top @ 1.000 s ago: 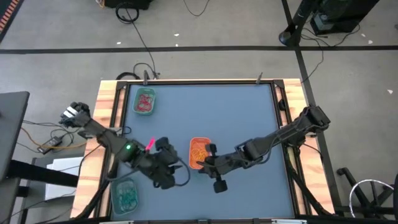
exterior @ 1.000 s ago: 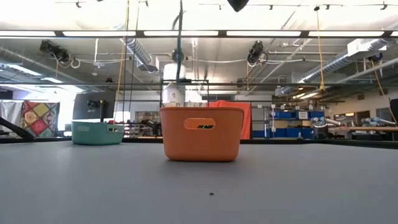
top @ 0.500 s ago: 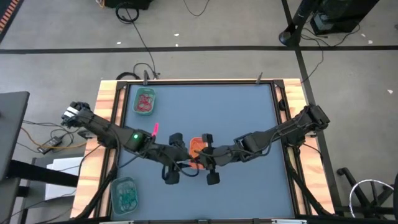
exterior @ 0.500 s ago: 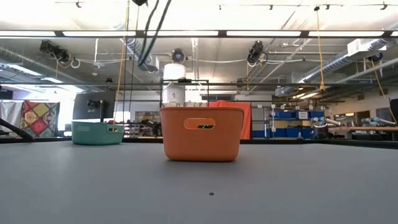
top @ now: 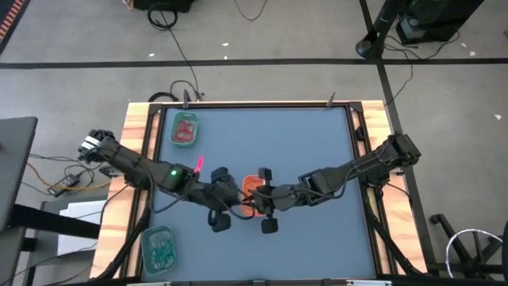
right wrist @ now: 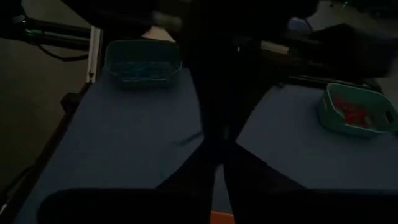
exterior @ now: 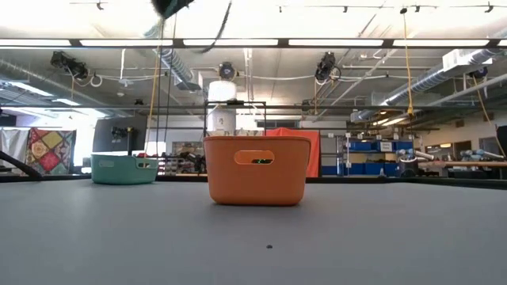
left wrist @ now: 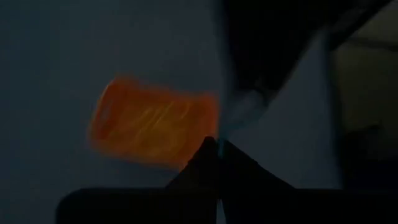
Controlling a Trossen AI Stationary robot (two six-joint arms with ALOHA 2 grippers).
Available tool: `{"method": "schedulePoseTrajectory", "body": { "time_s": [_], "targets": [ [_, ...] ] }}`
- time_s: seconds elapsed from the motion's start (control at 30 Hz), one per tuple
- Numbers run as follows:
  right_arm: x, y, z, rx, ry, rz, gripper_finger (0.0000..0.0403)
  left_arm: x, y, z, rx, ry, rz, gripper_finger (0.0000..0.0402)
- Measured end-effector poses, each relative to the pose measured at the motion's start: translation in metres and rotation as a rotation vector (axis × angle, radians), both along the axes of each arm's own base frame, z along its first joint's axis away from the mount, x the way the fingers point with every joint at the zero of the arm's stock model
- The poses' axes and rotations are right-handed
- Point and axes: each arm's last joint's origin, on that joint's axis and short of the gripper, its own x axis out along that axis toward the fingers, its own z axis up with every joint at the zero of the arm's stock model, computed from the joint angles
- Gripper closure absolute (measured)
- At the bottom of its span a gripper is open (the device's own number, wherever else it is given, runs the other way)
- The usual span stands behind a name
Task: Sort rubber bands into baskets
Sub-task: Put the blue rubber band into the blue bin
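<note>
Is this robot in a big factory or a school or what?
It looks most like a big workshop or robot lab. Behind the orange plastic basket on the grey table you can see long ceiling light strips, bare silver pipes and shelves of blue storage bins.

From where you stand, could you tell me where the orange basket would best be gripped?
Probably the orange basket is best taken by its rim from above: it stands upright and open-topped. The short end with the slot handle faces the low camera.
</note>
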Motion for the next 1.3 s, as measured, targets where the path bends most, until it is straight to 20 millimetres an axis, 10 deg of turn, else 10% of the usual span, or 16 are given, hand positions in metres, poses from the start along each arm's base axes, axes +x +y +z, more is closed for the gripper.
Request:
{"method": "schedulePoseTrajectory", "body": {
  "time_s": [0.5,1.3],
  "targets": [
    [-0.013,0.003,-0.014,0.094,0.138,-0.202,0.0339,-0.120,-0.046,-0.001,-0.063,0.441,0.188,0.0400],
    [-0.022,0.005,-0.022,0.196,0.236,-0.279,0.0380,-0.194,-0.099,-0.090,-0.319,0.552,0.315,0.0357]
  ]
}}
